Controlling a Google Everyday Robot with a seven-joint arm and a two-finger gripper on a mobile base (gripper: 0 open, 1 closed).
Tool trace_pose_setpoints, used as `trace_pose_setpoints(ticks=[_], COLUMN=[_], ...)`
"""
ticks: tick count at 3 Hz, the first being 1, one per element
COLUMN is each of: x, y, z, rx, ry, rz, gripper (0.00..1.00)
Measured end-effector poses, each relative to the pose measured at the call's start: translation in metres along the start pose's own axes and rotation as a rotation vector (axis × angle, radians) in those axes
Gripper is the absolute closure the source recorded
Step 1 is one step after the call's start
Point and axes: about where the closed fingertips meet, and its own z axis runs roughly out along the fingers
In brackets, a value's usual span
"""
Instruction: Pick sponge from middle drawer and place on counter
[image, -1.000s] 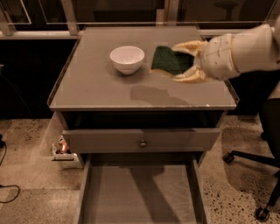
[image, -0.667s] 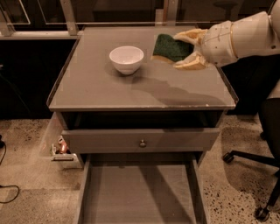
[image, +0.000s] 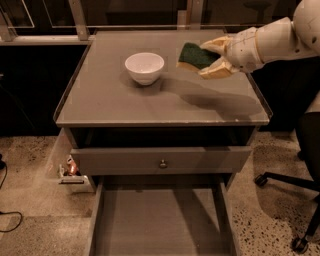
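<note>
On my feed a white bowl (image: 144, 67) stands upright on the tabletop (image: 115, 100), left of the hand (image: 202, 59), which hangs over the right rear with the sponge (image: 194, 53) pinched in it. Below the tabletop I see a closed grey drawer front (image: 120, 160) with a small round knob (image: 163, 163). A black chair base on casters (image: 282, 181) stands on the speckled floor (image: 272, 220) at right. Small clutter (image: 70, 172) and a dark cable (image: 12, 216) lie at left.
</note>
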Motion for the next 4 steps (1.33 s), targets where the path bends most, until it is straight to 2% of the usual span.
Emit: trace_pose_setpoints(ticks=[1,2,3,4], x=[0.030,0.052,0.064,0.064], y=[0.007,0.016,0.022,0.022], z=[0.012,0.023,0.033,0.033], rx=[-0.047,-0.093,-0.133,-0.135], ry=[0.094,0.166,0.204,0.205], rz=[0.096,0.158,0.191,0.192], gripper=[1.00,1.00,1.00,0.81])
